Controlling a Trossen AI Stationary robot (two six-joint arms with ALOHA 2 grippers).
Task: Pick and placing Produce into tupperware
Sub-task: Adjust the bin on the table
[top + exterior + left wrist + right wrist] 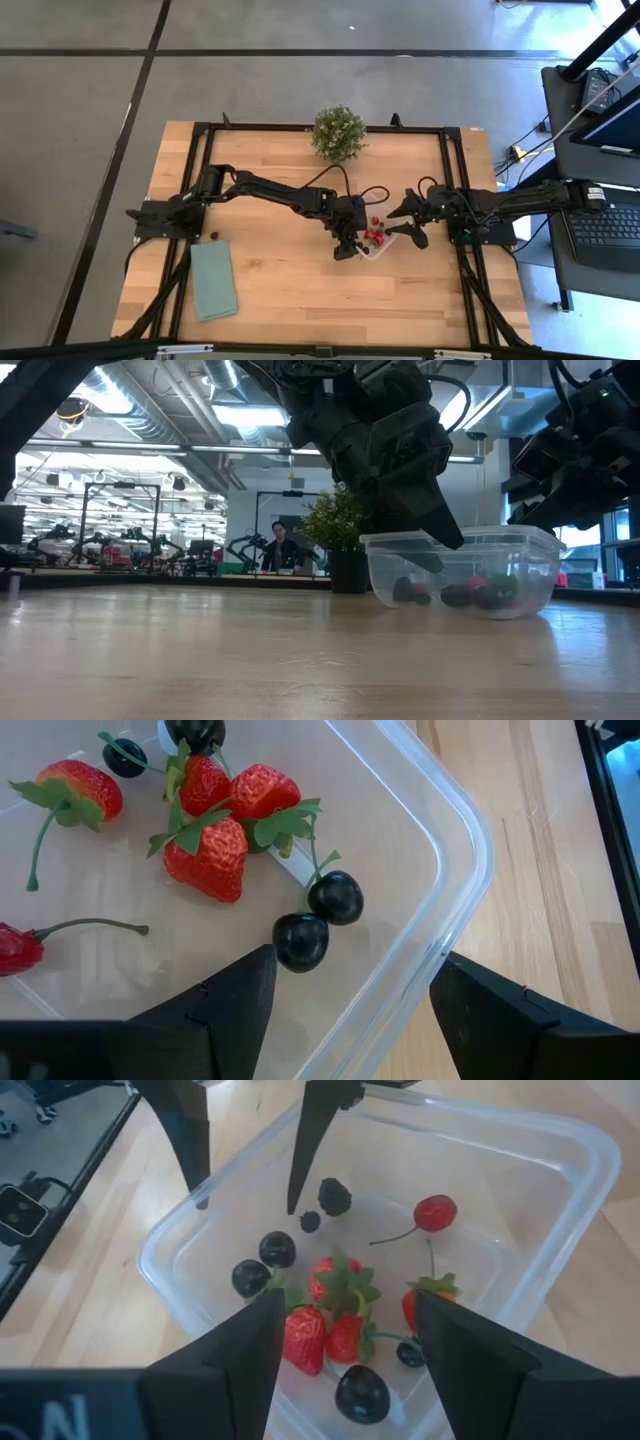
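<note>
the table (300, 290) was pale wood planks with a black frame. nearest the front edge, at about seven o'clock, lay a flat teal cloth (214, 279). right of centre, at about four o'clock, stood the tub (382, 246), clear smooth plastic, rectangular with rounded corners and a thick rim, no lid. most of the produce (335, 1305) visible lay inside it: pitted red strawberries with green leafy caps, glossy round black cherries on thin stems, a knobbly blackberry and a small red cherry.

the left gripper (346, 245) stood over the tub's left rim, one dark wedge-shaped finger inside the wall, the other outside; the fingers were spread apart, grasping nothing, with two black cherries (318, 920) just ahead of the inner finger. the right gripper (412, 232) hung above the tub's right side, fingers parted and empty, the strawberries lying between and beyond them.

farthest, at twelve o'clock, sat a bushy green plant (338, 133).
</note>
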